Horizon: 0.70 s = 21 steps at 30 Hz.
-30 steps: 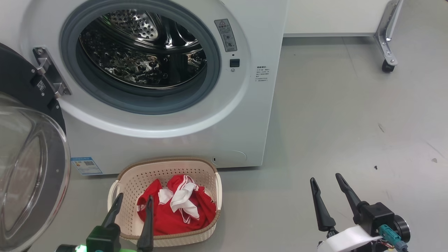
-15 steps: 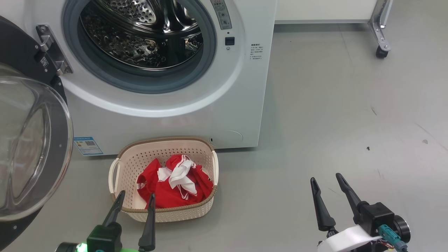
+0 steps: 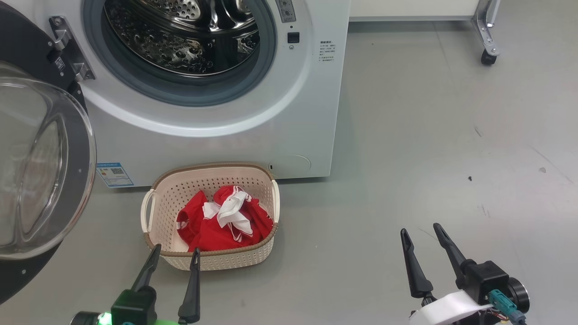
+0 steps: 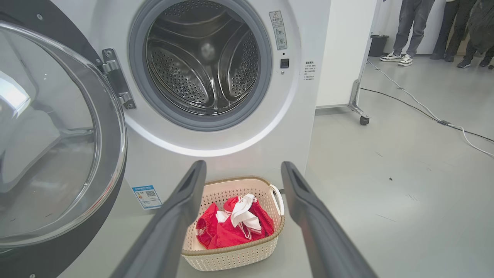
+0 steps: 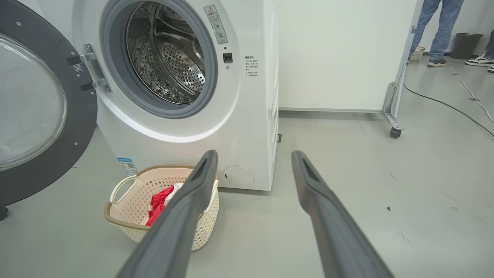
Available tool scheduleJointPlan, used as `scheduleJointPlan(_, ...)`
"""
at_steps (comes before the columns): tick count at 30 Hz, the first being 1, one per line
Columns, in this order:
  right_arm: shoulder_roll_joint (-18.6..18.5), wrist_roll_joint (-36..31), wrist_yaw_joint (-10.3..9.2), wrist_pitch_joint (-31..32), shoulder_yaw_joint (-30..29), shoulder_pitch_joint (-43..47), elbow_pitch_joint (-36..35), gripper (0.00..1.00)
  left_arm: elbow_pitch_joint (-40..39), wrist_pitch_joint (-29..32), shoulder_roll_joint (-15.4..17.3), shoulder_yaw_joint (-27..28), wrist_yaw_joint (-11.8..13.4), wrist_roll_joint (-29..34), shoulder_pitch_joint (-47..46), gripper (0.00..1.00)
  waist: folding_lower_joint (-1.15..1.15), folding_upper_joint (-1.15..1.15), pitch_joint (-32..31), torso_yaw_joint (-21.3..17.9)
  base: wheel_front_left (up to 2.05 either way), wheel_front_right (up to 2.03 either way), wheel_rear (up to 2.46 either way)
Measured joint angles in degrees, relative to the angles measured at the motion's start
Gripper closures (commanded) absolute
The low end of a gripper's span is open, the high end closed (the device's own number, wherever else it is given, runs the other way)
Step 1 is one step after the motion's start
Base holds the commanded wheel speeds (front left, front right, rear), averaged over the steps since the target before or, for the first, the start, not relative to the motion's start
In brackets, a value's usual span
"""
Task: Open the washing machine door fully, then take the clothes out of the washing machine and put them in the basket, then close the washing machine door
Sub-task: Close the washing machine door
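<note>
Left gripper [image 3: 176, 249], right gripper [image 3: 420, 229]: jaws spread; clothes [image 3: 221, 223] (perhaps two) lie in basket [image 3: 235, 261].

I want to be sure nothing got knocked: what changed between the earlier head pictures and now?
The camera moved: the white front-loading washing machine and cream perforated basket slid up the head view together. Nothing was taken or let go. The red clothes with white trim lie in the basket as before, the black-rimmed glass door stays open, the left gripper and right gripper stay open and empty.
</note>
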Motion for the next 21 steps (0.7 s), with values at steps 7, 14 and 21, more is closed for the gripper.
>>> scheduleJointPlan(7,0.0,0.0,0.00,0.0,0.0,0.0,0.1,0.00,-0.2,0.4,0.1,0.0,0.0,0.0,0.0,0.00,0.00,0.00,0.1,0.0,-0.21,0.21,0.00)
scheduleJointPlan(14,0.0,0.0,0.00,0.0,0.0,0.0,0.1,0.00,-0.4,0.4,0.1,0.0,0.0,0.0,0.0,0.00,0.00,0.00,0.2,0.0,-0.01,0.01,0.00)
scheduleJointPlan(21,0.0,0.0,0.00,0.0,0.0,0.0,0.1,0.00,-0.4,0.4,0.2,0.0,0.0,0.4,0.0,0.00,0.00,0.00,0.0,0.0,0.00,0.00,0.00)
